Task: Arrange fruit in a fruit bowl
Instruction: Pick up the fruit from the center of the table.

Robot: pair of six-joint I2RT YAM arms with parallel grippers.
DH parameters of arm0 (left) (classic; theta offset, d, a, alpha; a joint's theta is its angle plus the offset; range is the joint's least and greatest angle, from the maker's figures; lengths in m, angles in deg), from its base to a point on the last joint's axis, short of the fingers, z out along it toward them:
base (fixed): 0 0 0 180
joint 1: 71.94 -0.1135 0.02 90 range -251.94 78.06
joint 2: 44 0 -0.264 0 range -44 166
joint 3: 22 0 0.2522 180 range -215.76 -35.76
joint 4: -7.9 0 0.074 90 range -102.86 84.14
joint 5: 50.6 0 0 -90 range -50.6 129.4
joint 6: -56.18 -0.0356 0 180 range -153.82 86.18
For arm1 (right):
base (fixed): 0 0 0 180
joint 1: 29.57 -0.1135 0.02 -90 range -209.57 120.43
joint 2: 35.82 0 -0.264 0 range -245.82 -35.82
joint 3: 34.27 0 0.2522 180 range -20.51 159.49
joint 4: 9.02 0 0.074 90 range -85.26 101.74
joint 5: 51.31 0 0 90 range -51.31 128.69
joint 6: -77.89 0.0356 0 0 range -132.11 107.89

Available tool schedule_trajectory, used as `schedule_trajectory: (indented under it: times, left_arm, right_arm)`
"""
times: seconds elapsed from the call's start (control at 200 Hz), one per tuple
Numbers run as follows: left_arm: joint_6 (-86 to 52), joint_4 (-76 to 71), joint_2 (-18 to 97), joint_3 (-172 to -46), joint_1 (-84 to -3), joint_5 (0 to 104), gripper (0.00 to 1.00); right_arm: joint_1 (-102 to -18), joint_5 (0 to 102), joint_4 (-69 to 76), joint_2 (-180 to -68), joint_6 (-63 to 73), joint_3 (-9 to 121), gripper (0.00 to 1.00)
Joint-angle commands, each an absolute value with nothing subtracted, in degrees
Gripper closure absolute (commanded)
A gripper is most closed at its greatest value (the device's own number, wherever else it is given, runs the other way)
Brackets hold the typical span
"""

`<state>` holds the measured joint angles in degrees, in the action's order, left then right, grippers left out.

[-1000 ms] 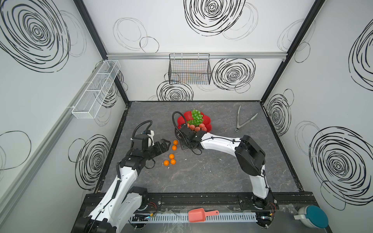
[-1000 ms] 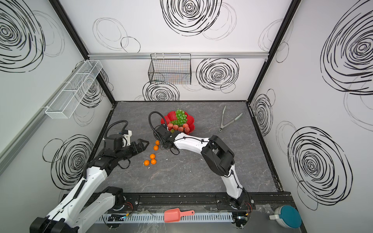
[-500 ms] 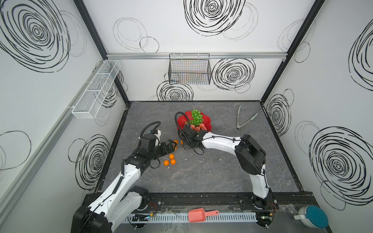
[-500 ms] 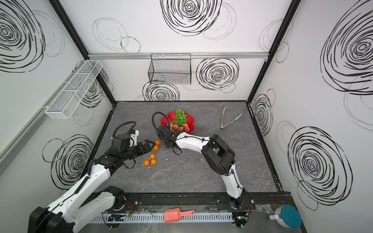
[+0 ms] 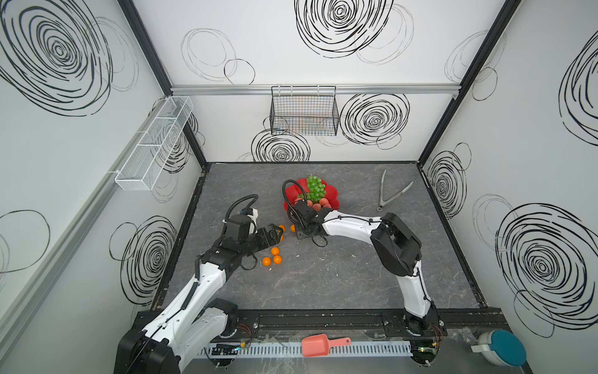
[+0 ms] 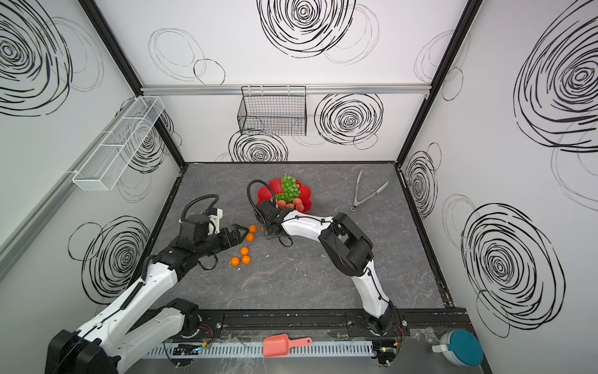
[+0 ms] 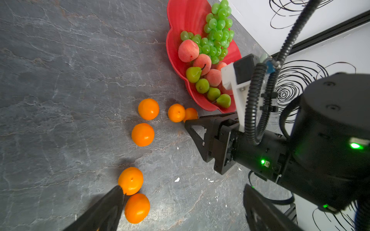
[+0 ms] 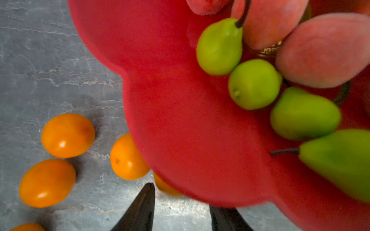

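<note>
The red fruit bowl (image 5: 294,191) (image 6: 268,191) (image 7: 180,16) (image 8: 180,100) holds green grapes (image 7: 217,34), peaches (image 7: 188,51) and pears (image 8: 254,84). Several tangerines (image 5: 275,251) (image 6: 245,251) (image 7: 142,134) lie loose on the table in front of and left of it. My left gripper (image 5: 277,233) (image 7: 184,202) is open and empty among them, one finger (image 7: 112,202) touching a tangerine (image 7: 130,181). My right gripper (image 5: 301,231) (image 8: 181,197) is open and low at the bowl's near rim, with a tangerine (image 8: 166,188) just beyond its tips, half under the rim.
Metal tongs (image 5: 390,194) lie at the back right of the table. A black wire basket (image 5: 304,111) hangs on the back wall and a white mesh shelf (image 5: 155,142) on the left wall. A pink scoop (image 5: 320,345) lies off the front edge.
My left arm has reached to the right, bringing its open gripper in among the tangerines. The right gripper has barely shifted, and a tangerine now shows beside it.
</note>
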<state>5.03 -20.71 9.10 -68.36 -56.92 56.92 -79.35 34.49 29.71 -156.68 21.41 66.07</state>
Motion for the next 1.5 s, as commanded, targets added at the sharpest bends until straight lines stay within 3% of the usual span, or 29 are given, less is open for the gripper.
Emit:
schedule_trajectory:
  times: [0.0, 0.435, 0.985, 1.251, 1.491]
  left_arm:
    - [5.3, -18.2, 9.1, -68.5, -56.6, 56.6, 0.04]
    - [5.3, -18.2, 9.1, -68.5, -56.6, 56.6, 0.04]
    - [4.2, -19.2, 9.0, -68.8, -56.6, 56.4, 0.04]
    - [3.4, -18.7, 9.1, -68.7, -55.6, 56.2, 0.04]
    - [3.5, -16.5, 10.7, -70.2, -50.1, 52.8, 0.04]
  right_arm:
    - [-79.0, 34.6, 29.7, -157.8, 21.5, 68.4, 0.52]
    - [-77.9, 35.1, 30.5, -160.7, 20.9, 71.5, 0.52]
    - [-77.9, 35.6, 30.8, -159.9, 20.5, 71.6, 0.60]
    - [-78.7, 38.2, 27.8, -152.7, 19.3, 64.9, 0.61]
    - [-78.6, 40.0, 23.3, -142.0, 18.8, 54.7, 0.62]
